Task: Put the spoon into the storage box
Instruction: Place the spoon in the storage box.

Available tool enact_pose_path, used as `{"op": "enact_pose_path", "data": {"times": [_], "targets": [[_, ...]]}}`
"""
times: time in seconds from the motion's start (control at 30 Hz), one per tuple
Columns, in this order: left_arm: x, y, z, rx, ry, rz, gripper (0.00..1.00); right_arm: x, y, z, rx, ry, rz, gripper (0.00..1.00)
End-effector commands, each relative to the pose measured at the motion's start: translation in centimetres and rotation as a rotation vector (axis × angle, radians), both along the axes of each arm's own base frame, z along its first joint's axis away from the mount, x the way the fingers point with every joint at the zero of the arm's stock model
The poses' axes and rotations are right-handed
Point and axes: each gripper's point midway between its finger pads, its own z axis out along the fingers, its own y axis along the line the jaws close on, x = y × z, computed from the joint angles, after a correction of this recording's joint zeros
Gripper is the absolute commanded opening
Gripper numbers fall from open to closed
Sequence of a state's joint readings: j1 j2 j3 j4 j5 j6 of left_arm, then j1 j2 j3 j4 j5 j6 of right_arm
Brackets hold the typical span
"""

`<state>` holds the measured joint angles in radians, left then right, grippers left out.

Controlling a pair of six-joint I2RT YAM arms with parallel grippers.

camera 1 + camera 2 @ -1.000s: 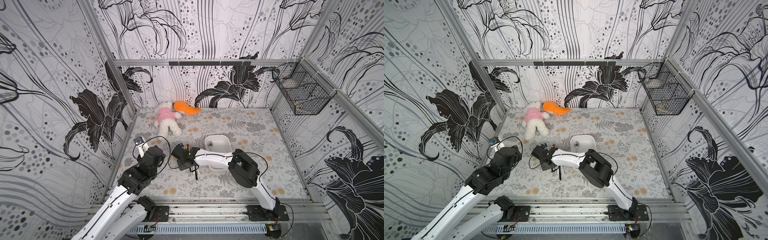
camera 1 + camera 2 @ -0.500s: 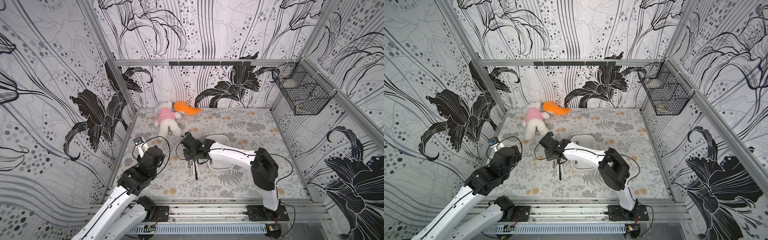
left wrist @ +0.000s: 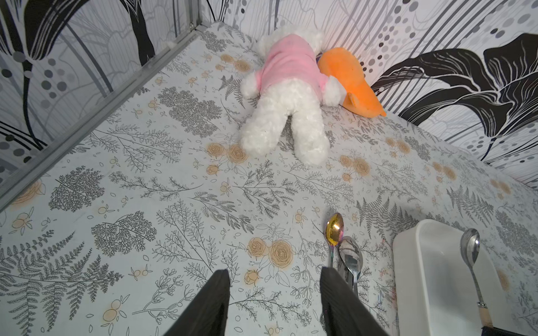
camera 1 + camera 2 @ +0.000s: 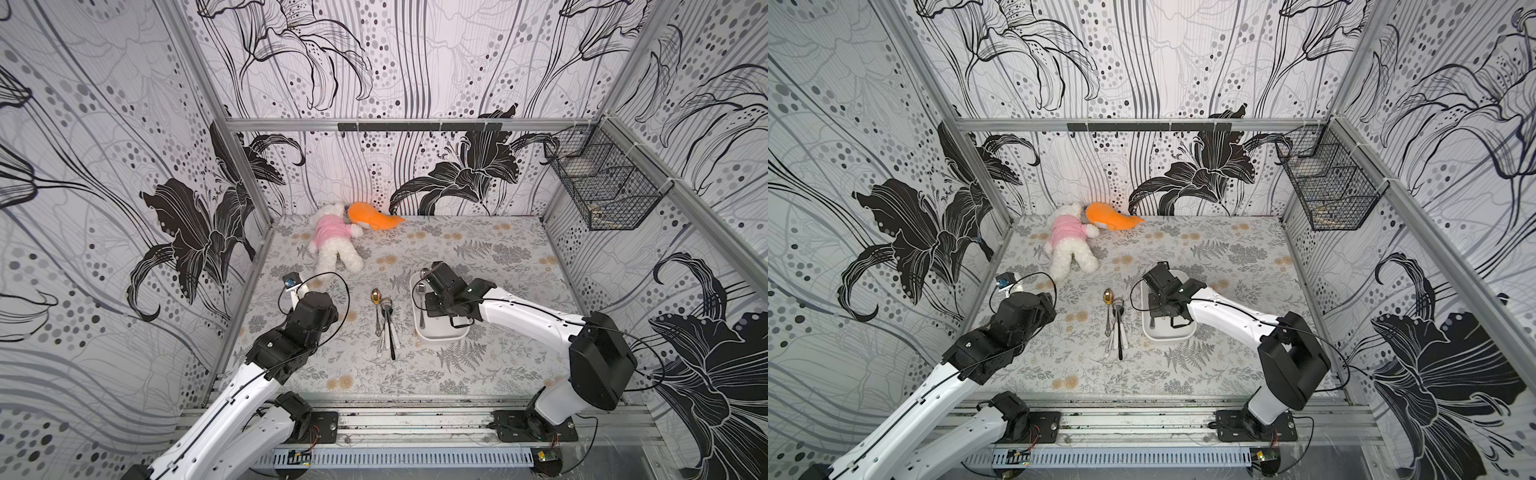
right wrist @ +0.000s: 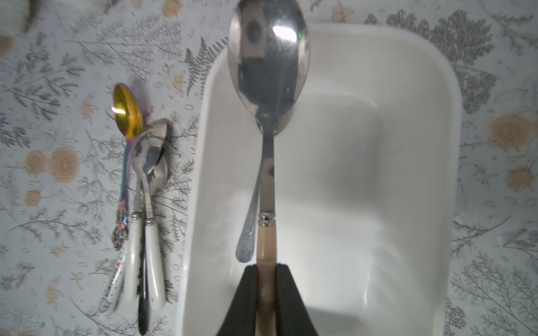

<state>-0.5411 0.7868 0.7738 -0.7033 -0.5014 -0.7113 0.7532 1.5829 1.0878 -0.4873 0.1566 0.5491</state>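
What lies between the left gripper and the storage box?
A bunch of spoons lying on the table, the gold-bowled spoon among them; both top views and the left wrist view show it.

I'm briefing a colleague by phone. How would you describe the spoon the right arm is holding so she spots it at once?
Find the white storage box on the floral table, beside the loose spoon bundle. The right gripper holds a spoon over it; unlike the all-metal spoon lying beneath, this one has a beige handle.
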Motion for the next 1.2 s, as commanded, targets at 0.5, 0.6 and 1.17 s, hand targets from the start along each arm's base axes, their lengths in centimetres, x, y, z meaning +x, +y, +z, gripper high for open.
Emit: {"op": "enact_pose_path", "data": {"times": [0.5,0.6,1.17], "targets": [[0.7,-0.6,0.2,0.006,-0.008,-0.028,0.57,2.7,-0.8,-6.6,0.017,0.114,-0.049,0.06],[0.9,-0.7,-0.1,0.017,0.005,-0.026,0.57,2.9,-0.4,-7.1,0.033,0.124,-0.051,0.07],[2.4,-3.2,-2.8,-0.060,0.063,-0.065,0.57,3.4,-0.2,-5.2,0.035,0.081,-0.019,0.33]]}}
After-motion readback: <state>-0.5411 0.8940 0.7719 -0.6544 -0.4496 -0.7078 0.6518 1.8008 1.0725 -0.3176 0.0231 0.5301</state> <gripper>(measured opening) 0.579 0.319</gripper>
